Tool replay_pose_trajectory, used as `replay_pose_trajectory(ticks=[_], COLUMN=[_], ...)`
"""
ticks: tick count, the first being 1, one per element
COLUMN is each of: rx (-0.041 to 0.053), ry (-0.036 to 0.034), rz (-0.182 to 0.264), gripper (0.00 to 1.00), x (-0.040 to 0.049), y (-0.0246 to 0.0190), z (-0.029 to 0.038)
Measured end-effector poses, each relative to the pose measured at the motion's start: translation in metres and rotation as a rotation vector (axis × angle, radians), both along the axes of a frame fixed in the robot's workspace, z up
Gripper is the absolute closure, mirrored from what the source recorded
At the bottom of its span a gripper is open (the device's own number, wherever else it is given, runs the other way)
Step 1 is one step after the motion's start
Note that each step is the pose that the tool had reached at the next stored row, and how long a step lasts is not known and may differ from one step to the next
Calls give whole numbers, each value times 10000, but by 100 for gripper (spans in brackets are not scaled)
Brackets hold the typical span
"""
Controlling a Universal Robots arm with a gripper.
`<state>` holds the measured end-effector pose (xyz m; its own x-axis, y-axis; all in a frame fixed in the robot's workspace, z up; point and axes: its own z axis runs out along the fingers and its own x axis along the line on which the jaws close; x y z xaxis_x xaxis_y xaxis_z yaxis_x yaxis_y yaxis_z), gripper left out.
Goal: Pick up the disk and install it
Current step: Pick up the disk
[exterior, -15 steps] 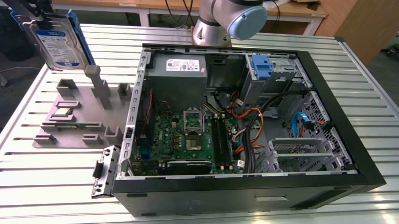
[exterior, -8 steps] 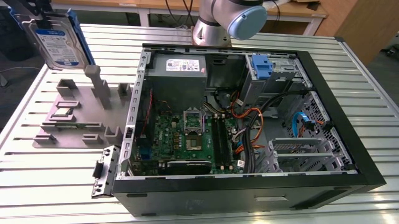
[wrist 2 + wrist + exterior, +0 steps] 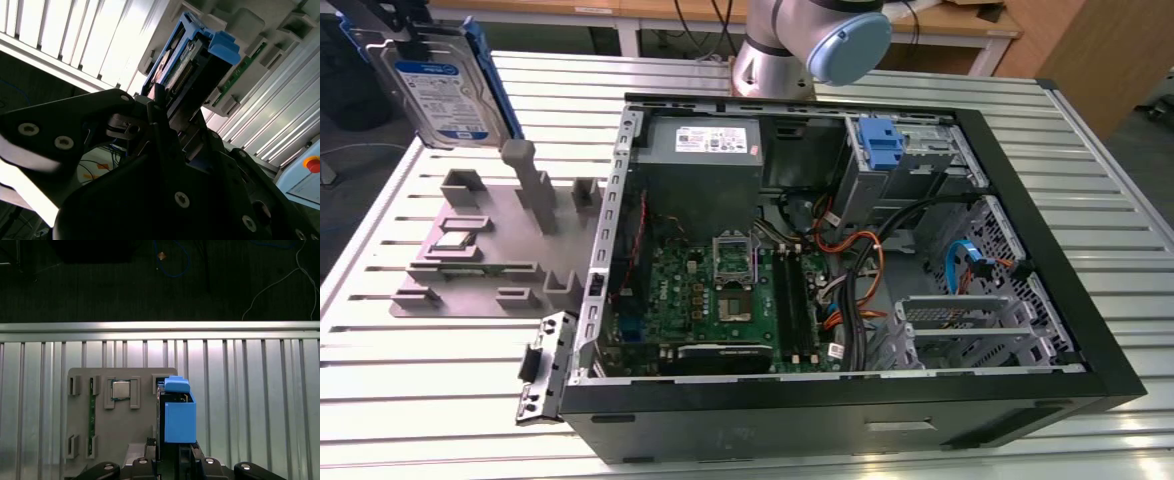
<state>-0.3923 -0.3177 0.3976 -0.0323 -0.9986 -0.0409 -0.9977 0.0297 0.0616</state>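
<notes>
Gripper [image 3: 167, 107] clamped on one end of the disk [image 3: 443, 90]. The disk hangs upright in the air, label side facing the exterior view, raised over the far end of the grey parts holder [image 3: 480, 250]. The holder lies by the table's [image 3: 400, 400] edge at the exterior view's left. An open computer case [image 3: 854, 400] lies just beside the holder, mid-table. A bare blue bracket [image 3: 881, 140] sits in the case's far corner.
</notes>
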Motion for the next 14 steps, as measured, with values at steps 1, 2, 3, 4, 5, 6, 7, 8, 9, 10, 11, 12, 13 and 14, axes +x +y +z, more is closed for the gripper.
replay_pose_trajectory(ticks=[1,2,3,4,5,6,7,8,9,10,11,12,13,14], rx=[0,0,-2,-2,-1,-1,0,0,0,-1,-1,-1,-1,-1], ry=[1,0,3,4,2,2,1,0,1,1,2,1,1,1], rz=[0,0,0,0,0,0,-1,-1,-1,0,-1,-1,0,0], gripper=[65,65,65,65,65,65,65,65,65,65,65,65,65,65], x=[0,0,0,0,0,0,0,0,0,0,0,0,0,0], y=[0,0,0,0,0,0,0,0,0,0,0,0,0,0], z=[0,1,6,11,16,27,39,52,66,81,96,111,124,137])
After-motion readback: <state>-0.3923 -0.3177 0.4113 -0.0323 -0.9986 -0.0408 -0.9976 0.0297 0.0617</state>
